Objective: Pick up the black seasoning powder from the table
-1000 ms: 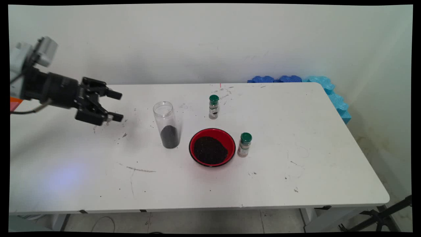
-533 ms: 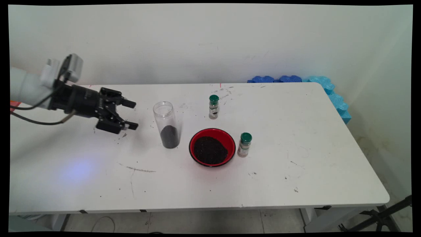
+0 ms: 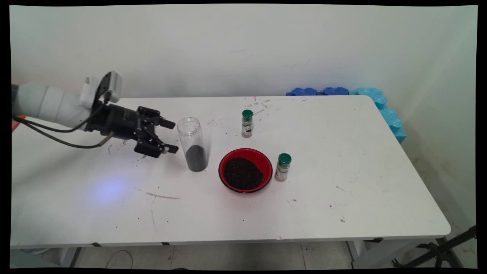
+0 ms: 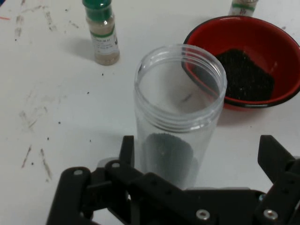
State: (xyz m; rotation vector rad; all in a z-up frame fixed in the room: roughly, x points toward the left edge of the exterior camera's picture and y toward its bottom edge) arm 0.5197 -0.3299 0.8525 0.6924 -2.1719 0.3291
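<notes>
The gripper (image 3: 172, 136) hangs low over the white table (image 3: 380, 182), pointing sideways toward the clear jar (image 3: 192, 144). Its jaws are spread wide and hold nothing. In the main view the two fingertips sit just beside the jar's left wall, apart from it. In the hand view the jar (image 4: 178, 117) stands between the two fingers (image 4: 274, 157), with open space on either side, so no contact is made.

Position of items:
- The jar stands upright, lid off, near the middle of the table. A dark granular fill occupies its lower part; the upper part is empty.
- A red bowl (image 3: 245, 170) sits just to the right of the jar, close to it but not touching it. It holds a mound of the same dark material.
- One small bottle with a green cap (image 3: 247, 123) stands behind the bowl, toward the wall.
- A second green-capped bottle (image 3: 282, 167) stands just beside the bowl's right rim.
- Blue foam pieces (image 3: 380, 106) lie along the far right corner of the table.
- Dark specks and smears mark the tabletop, mostly to the left of the jar.

Status, as a judgement: the gripper is lined up on the jar, but nothing is gripped or lifted. Both bottles remain capped and upright. The bowl and jar each stand level on the table.
</notes>
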